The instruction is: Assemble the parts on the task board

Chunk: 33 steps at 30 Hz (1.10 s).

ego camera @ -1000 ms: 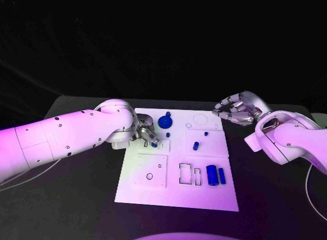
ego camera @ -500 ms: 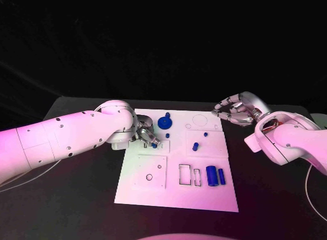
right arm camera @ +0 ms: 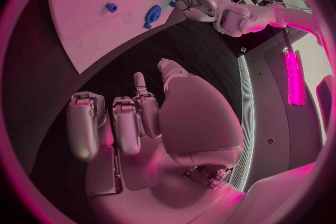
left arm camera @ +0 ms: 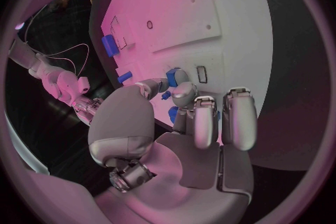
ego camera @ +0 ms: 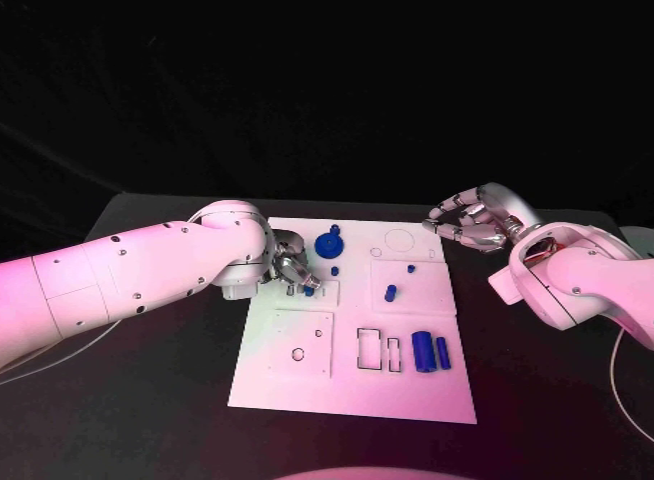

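Task board (ego camera: 291, 375) lies mid-frame on the black table (ego camera: 154, 420). Left hand (ego camera: 294, 270) is above the board's upper left, fingertips (left arm camera: 183, 91) closed near a small blue part (left arm camera: 173, 75). Right hand (ego camera: 471, 222) hangs off the board's upper right corner, fingers curled in, holding nothing. Blue gear (ego camera: 329, 243) sits near the board's top edge; two blue cylinders (ego camera: 431, 352) lie lower right.

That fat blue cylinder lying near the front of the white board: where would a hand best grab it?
Probably across its middle, from above. The fat blue cylinder lies flat on the task board, lengthwise toward the robot, with a thinner blue rod close on one side, so fingers should straddle its round flanks carefully.
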### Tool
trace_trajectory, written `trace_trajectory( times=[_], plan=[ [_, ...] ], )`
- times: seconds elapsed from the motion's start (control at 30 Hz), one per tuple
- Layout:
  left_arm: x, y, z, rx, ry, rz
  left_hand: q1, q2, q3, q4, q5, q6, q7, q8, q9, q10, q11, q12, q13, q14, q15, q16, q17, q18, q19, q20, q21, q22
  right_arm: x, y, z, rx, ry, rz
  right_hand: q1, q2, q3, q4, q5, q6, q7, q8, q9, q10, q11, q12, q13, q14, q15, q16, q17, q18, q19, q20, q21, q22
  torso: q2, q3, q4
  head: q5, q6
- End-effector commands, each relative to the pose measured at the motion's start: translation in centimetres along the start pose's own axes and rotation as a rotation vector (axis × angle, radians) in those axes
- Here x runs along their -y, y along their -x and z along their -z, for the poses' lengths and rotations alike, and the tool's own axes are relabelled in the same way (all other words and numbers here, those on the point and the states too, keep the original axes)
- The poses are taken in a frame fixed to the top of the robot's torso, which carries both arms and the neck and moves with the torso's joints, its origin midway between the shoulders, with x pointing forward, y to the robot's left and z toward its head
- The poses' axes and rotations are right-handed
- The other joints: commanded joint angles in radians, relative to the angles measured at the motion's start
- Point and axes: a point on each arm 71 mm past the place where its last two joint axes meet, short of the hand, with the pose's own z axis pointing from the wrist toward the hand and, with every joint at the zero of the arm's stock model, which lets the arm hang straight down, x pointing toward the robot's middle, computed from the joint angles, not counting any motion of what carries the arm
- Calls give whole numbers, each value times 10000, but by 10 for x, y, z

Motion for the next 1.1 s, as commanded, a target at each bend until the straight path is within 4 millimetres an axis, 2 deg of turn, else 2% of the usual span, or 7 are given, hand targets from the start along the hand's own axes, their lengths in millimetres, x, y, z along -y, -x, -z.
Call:
trace_trajectory(
  times=[0.03, 0.33, 0.67, 1.1],
  plan=[
    [3, -8, -1, -372, -178, -79, -94, -72, -206, 104, -61, -29, 41, -46, 19, 28, -4, -5, 14, 1039, -31, 63, 2635, -146, 116, -67, 33, -6, -1, 0, 0, -11, 131, 42, -120, 9, 46, 37, -42, 47, -24, 46, 4, -9, -47, -36, 1399, 948, -86, -46, 2152, 66, 308, -85, -53, 1687, -5, -5, -1, 5, 3],
    [3, -7, 2, -165, -265, -17, -79, -221, -778, 429, -133, 5, 37, -91, 36, 33, -7, 6, 38, 1039, -35, 63, 2635, -145, 118, -75, 24, -4, -1, 0, 0, 5, 126, 45, -182, 6, 40, 38, -76, 39, -24, 48, 3, -16, -47, -47, 1391, 944, -86, -53, 2135, 69, 301, -85, -70, 1678, 0, 0, 3, -22, 12],
    [2, 0, 10, 161, -345, 42, -69, -230, -840, 462, -166, 4, 37, -101, 36, 26, -6, -5, 25, 1039, -34, 63, 2635, -142, 113, -77, 14, -19, 1, 1, 0, 46, 94, 57, -229, -14, 33, 28, -142, 26, -26, 49, 2, -32, -47, -71, 1374, 936, -87, -65, 2104, 78, 284, -85, -109, 1655, -17, 3, 16, -18, 33],
    [3, 10, 19, 505, -514, 177, -63, -248, -914, 494, -204, -4, 40, -116, 35, -2, -2, -48, -30, 1039, -34, 63, 2635, -137, 105, -81, 1, -41, 2, 0, -1, 63, 71, 48, -303, -20, 30, 27, -275, 16, -28, 60, 4, -34, -49, -77, 1369, 931, -89, -74, 2085, 80, 281, -87, -123, 1650, -13, 5, -8, 17, 96]
  ],
)
